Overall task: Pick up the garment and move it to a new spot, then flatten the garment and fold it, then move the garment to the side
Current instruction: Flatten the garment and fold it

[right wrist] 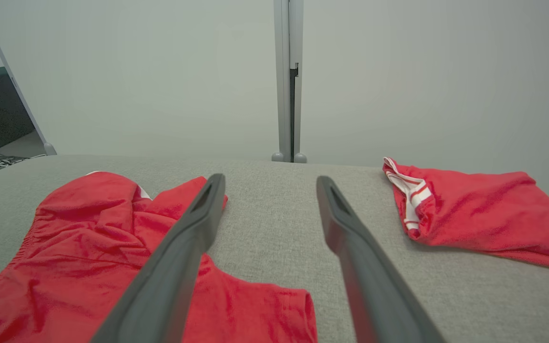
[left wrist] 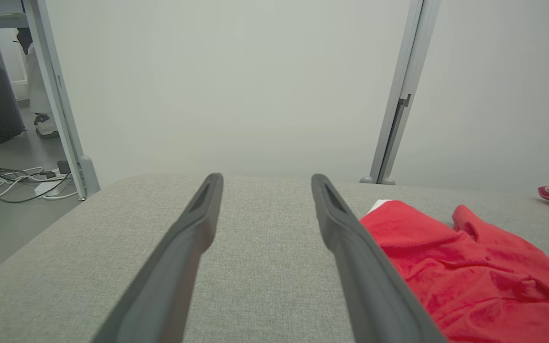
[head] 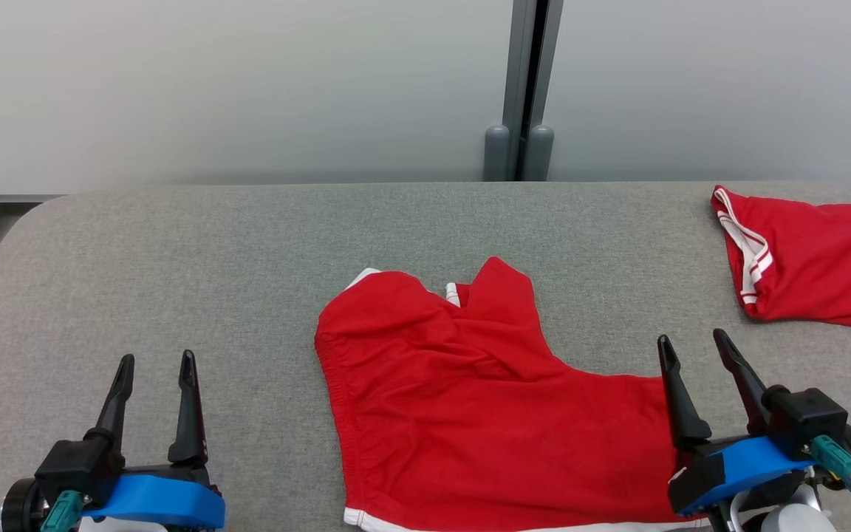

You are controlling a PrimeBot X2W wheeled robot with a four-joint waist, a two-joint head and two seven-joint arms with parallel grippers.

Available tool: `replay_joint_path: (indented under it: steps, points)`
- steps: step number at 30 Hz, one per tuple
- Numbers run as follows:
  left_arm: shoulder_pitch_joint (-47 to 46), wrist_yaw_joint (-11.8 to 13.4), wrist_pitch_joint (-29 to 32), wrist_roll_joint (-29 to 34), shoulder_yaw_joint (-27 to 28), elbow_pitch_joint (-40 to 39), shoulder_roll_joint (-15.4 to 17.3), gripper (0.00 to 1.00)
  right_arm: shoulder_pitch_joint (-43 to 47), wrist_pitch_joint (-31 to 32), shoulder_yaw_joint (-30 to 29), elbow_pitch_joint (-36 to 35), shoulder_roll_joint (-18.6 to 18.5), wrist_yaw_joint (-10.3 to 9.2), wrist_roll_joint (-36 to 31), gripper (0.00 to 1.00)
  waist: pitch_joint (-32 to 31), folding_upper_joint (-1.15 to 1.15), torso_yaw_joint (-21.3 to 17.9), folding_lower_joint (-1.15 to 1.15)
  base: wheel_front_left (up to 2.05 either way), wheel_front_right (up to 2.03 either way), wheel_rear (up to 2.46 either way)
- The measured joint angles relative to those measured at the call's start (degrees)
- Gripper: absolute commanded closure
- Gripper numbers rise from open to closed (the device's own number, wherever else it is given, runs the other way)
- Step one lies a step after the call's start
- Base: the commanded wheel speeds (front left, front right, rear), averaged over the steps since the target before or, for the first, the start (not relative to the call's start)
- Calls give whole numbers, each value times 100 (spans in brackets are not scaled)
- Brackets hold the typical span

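Observation:
A red garment with white trim lies rumpled on the grey padded table, in the middle near the front edge. It also shows at the right of the left wrist view as the garment and at the lower left of the right wrist view as the garment. My left gripper hovers open over bare table to the garment's left, nothing between its fingers. My right gripper is open at the garment's right edge, its left finger over the cloth, holding nothing.
A second red garment with white-striped trim lies at the table's far right, reaching the edge of view. A grey post stands behind the table against a pale wall. Cables lie on the floor beyond the table's left end.

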Motion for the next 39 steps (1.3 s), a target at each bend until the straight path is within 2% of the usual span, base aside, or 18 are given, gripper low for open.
replay_joint_path:
  steps: [6,15,30,39]
  points:
    - [23,0,1,4,-81,7,12,0,53,49,-65,105,1,0,-2,0,-3,0,-13,0,0,0,0]
    - [66,-27,48,11,-1022,388,23,0,465,145,-368,455,0,0,-125,0,-46,0,-33,1,0,0,0]
    - [142,-32,312,-498,-2851,866,602,0,804,197,-296,1063,2,0,-52,0,119,0,-231,0,0,0,0]
    - [161,-32,350,-790,-3410,1087,771,0,800,188,-185,1454,0,0,63,0,181,0,-251,1,0,0,0]
